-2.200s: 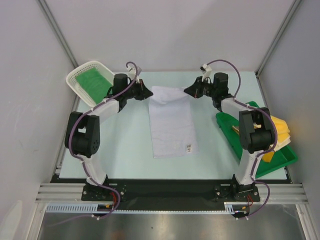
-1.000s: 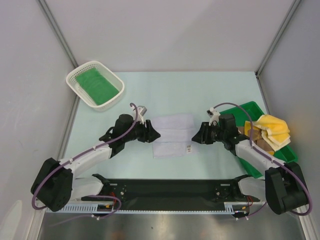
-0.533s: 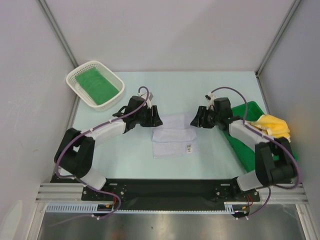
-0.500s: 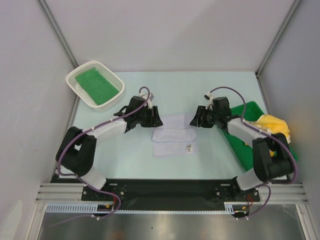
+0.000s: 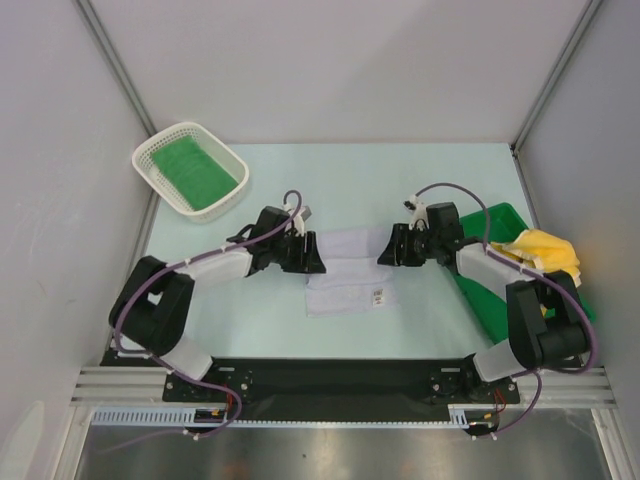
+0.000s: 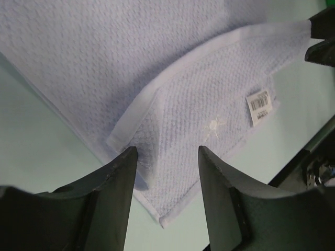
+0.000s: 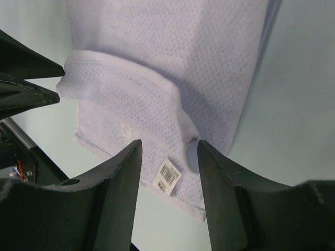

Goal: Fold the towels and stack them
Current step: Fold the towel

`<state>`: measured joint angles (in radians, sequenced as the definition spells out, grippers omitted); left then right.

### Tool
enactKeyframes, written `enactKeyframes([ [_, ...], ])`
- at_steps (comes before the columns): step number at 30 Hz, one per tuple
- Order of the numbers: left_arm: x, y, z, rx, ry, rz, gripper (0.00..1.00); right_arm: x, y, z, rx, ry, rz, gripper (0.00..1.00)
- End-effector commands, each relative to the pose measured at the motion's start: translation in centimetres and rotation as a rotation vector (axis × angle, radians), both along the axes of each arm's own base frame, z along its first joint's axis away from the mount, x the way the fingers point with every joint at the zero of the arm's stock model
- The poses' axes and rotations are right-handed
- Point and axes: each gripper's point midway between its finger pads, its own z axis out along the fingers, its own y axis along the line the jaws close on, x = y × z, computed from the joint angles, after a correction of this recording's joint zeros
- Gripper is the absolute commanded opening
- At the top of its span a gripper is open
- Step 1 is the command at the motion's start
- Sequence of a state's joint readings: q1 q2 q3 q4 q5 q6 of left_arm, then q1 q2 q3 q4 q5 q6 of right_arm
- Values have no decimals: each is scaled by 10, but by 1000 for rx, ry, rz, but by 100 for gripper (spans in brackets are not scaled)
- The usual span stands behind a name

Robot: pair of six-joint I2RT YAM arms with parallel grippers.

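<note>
A lavender towel (image 5: 348,275) lies folded over itself in the middle of the table; its upper layer stops short of the near edge, where a barcode label (image 5: 379,294) shows. My left gripper (image 5: 316,258) hangs open at the towel's left side, my right gripper (image 5: 384,250) open at its right side. In the left wrist view the left gripper (image 6: 166,151) stands over the towel (image 6: 209,104), near a corner, with nothing between its fingers. In the right wrist view the right gripper (image 7: 169,144) is open above the towel (image 7: 157,63) and the label (image 7: 168,178).
A white basket (image 5: 150,150) at the far left holds a folded green towel (image 5: 193,170). A green bin (image 5: 490,300) at the right edge holds a crumpled yellow towel (image 5: 548,255). Grey walls close the table on three sides.
The towel, long and flat earlier, now lies folded over itself. Both grippers have let go of its edge and shifted from its far part toward its near part.
</note>
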<state>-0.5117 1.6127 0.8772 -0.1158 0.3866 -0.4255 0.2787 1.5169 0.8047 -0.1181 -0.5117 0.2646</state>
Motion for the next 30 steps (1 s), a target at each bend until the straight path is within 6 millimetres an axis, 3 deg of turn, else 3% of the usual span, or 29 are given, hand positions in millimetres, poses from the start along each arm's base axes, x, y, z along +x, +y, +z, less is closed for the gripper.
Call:
enactKeyframes([
  [1,-20,-11,29,-99,-82,-76,55,-16,5,20,60,-57,34,52],
  [2,-24,-11,36,-116,-96,-76,55,-22,4,18,61,-50,36,51],
  [7,-60,-5,32,-125,-100,-103,54,-55,-3,5,56,-22,31,51],
  [9,-69,-4,39,-151,-121,-97,55,-62,-6,10,55,-26,12,51],
  [12,-81,8,31,-122,-115,-67,55,-68,-18,12,4,-30,-44,50],
  [15,-71,26,25,-34,-119,34,58,-59,-25,28,-5,-83,-105,50],
  [18,-44,23,45,-27,-166,82,63,-39,-18,50,28,-164,-99,52],
  [20,-32,22,33,8,-123,94,62,-22,-14,61,26,-190,-92,54],
  [21,-22,17,39,3,-125,93,61,-17,-12,51,7,-155,-74,54],
  [24,-12,11,23,27,-72,78,60,1,-7,54,11,-152,-46,59],
  [25,-9,6,26,8,-75,66,60,6,-5,43,5,-123,-30,59],
  [27,-3,1,19,10,-60,60,60,17,-1,43,4,-122,-16,60],
  [30,9,-1,14,53,-40,71,59,23,2,28,-8,-83,6,60],
])
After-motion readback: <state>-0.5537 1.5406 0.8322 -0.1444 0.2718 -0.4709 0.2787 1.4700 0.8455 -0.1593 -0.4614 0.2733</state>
